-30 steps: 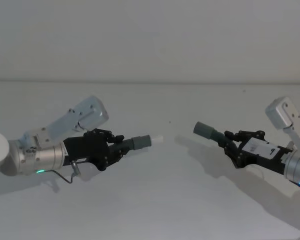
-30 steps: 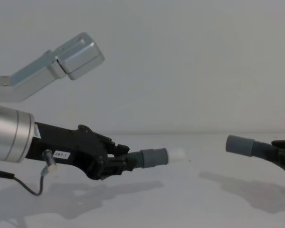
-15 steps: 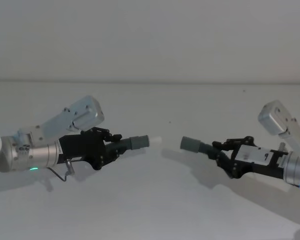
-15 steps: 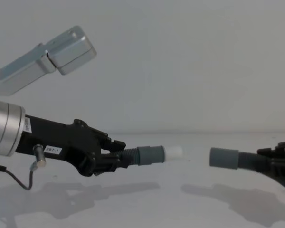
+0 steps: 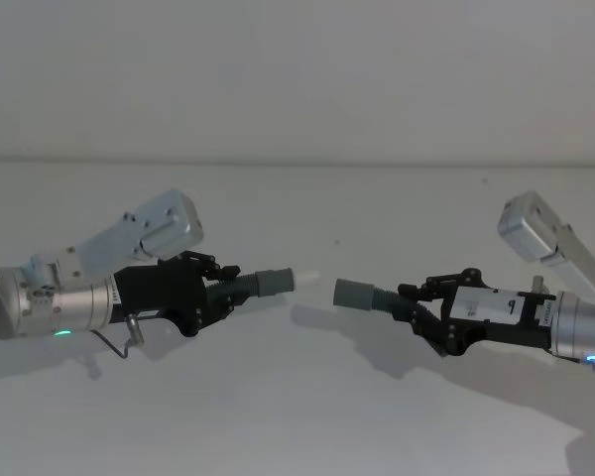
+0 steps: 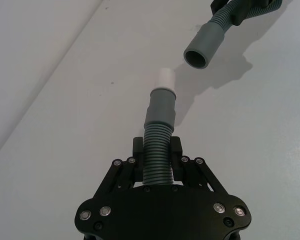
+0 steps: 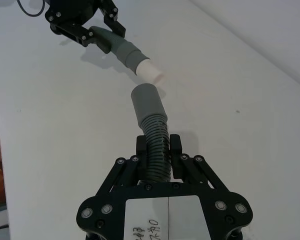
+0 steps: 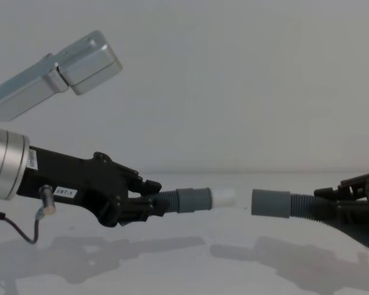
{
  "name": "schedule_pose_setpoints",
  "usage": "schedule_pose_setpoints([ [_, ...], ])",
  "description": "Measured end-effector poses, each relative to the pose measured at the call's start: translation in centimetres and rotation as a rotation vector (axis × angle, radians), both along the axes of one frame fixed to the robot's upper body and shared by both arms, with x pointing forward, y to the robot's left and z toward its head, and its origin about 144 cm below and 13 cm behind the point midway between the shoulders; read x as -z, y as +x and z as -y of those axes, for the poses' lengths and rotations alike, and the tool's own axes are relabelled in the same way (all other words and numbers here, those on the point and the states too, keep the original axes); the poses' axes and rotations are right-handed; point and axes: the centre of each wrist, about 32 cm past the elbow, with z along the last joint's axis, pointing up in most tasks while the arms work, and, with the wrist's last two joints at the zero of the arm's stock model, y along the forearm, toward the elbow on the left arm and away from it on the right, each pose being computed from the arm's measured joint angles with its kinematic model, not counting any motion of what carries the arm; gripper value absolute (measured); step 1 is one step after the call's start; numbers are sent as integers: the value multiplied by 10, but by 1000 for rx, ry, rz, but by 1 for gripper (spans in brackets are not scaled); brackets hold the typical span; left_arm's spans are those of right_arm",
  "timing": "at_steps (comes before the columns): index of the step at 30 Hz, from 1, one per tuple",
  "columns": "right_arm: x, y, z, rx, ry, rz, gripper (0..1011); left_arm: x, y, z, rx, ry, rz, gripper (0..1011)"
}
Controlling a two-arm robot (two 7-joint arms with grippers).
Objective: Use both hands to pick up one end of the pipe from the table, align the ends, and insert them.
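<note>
- Pipe came in two pieces, both lifted clear of the counter (image 5: 297,426): the left gripper (image 5: 226,289) held the stub piece (image 5: 268,282) left of centre in the head view, the right gripper (image 5: 416,309) held the socket piece (image 5: 362,295) right of centre.
- Each gripper's fingers (image 6: 138,149) were closed tight on the ribbed hose just behind its cuff, with nothing else in them.
- I judged pick-up done and alignment in hand: the white stub (image 8: 224,197) faced the socket cuff (image 8: 270,203) across a short gap in the chest view, not touching.
- In that view the socket cuff sat slightly lower than the stub; in the left wrist view its mouth lay off the stub's line. My next move called for squaring the two axes, then a straight push together.
- Room was generous: open counter beneath and around both grippers, its far edge running across the upper part of the head view well behind them, and nothing between the two ends.
</note>
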Motion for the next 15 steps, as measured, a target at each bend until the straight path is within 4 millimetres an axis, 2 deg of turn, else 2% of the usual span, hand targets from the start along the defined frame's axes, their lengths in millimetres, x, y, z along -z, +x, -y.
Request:
schedule_pose_setpoints([
  [15,-3,7,-1,-9,-10,-3,259,0,0,-1,4,2,2,302],
])
